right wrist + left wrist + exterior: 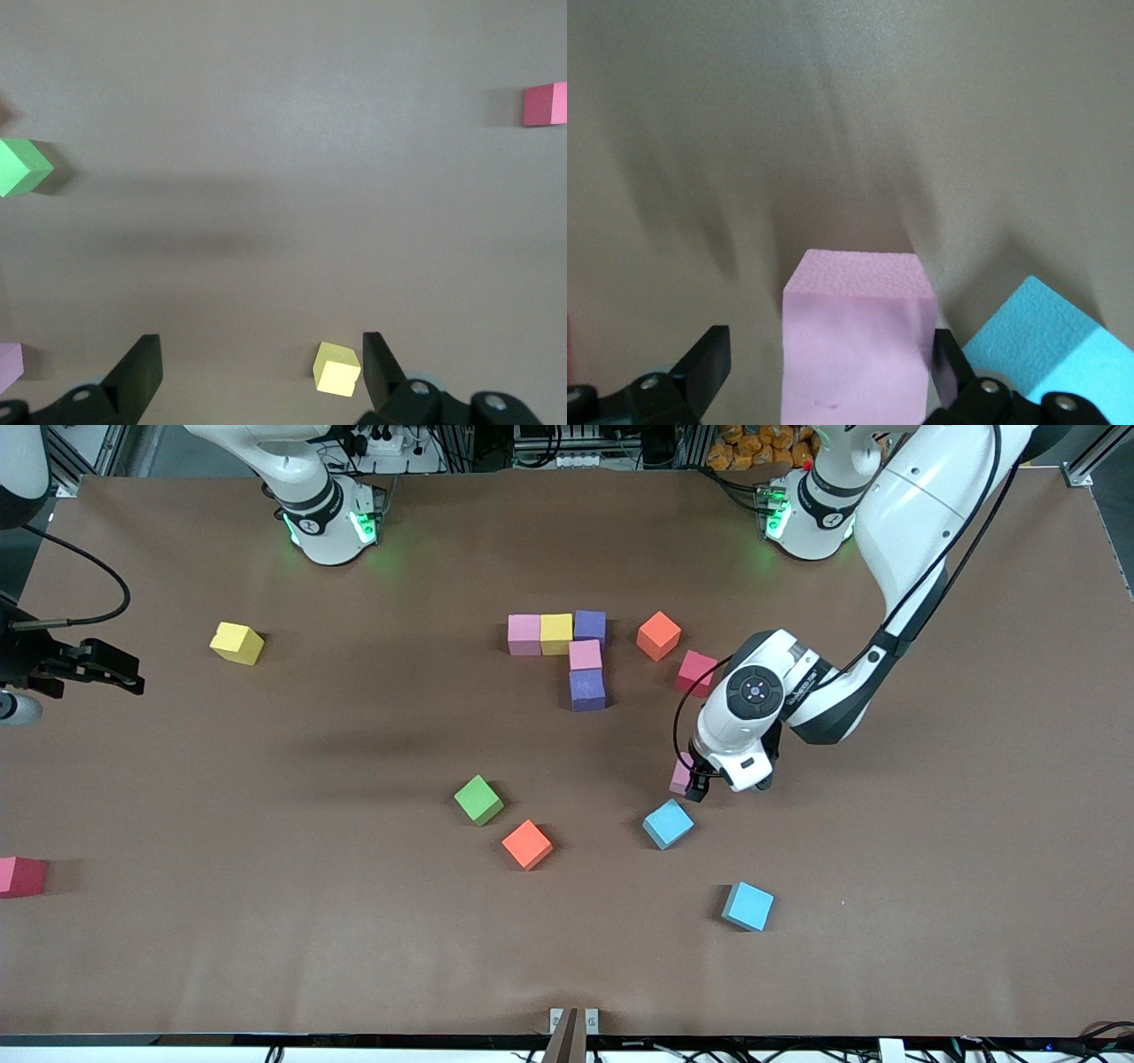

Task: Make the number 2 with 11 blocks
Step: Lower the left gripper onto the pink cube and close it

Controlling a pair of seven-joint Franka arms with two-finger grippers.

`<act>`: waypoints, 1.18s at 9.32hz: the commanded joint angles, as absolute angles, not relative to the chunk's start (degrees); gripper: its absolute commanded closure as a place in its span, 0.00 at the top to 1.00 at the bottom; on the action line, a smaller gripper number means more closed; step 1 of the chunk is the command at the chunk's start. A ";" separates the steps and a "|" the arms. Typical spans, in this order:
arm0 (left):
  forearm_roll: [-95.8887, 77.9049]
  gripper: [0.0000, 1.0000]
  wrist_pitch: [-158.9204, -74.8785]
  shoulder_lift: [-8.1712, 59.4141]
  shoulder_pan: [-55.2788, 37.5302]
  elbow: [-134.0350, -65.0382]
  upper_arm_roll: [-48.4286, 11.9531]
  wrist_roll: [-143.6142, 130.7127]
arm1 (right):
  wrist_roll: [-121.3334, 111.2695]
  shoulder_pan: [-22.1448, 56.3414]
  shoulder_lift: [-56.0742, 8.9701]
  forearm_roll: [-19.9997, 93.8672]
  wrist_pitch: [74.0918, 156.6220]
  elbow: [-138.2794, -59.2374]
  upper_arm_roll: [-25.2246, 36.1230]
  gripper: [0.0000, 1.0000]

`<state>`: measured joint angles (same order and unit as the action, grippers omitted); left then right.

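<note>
Five blocks [567, 654] already form the 2's top and bend mid-bench; nine remain loose. Left gripper [833, 376] straddles a pink block [859, 341], fingers spread, not yet clenched. Right gripper [257, 372] waits, fingers released.

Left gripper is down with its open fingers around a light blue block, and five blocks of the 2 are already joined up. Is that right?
Not quite. The left gripper is open around a pink block, not a light blue one; the left wrist view shows it, with a light blue block lying just beside. The rest holds: five joined blocks show in the front view.
</note>
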<state>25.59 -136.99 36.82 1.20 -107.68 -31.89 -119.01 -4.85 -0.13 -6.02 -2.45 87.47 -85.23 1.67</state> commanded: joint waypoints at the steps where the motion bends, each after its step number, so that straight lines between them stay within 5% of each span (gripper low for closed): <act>1: 29.26 1.00 -138.43 38.49 0.88 -107.93 -31.64 -122.43 | -3.87 0.00 -6.50 -2.64 86.57 -83.94 1.58 1.00; 3: 29.79 1.00 -138.43 38.85 0.88 -107.93 -31.64 -122.43 | -3.87 0.00 -6.50 -2.55 86.49 -83.94 1.58 1.00; 4: 30.14 0.27 -138.34 38.85 1.23 -107.93 -31.73 -121.74 | -3.87 0.00 -6.50 -2.55 86.48 -83.94 1.58 1.00; 5: 30.15 0.00 -138.34 38.85 1.23 -108.02 -31.73 -121.47 | -3.87 0.00 -6.50 -2.55 86.48 -83.94 1.58 1.00; 11: 29.00 0.00 -132.83 35.16 1.05 -105.57 -38.12 -128.38 | -3.87 0.09 -6.59 -2.46 86.48 -83.94 1.58 1.00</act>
<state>28.65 -136.46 37.10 1.17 -106.31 -35.25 -124.22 -4.83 -0.12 -6.06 -2.45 87.44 -85.22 1.66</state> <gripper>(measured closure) 0.392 0.000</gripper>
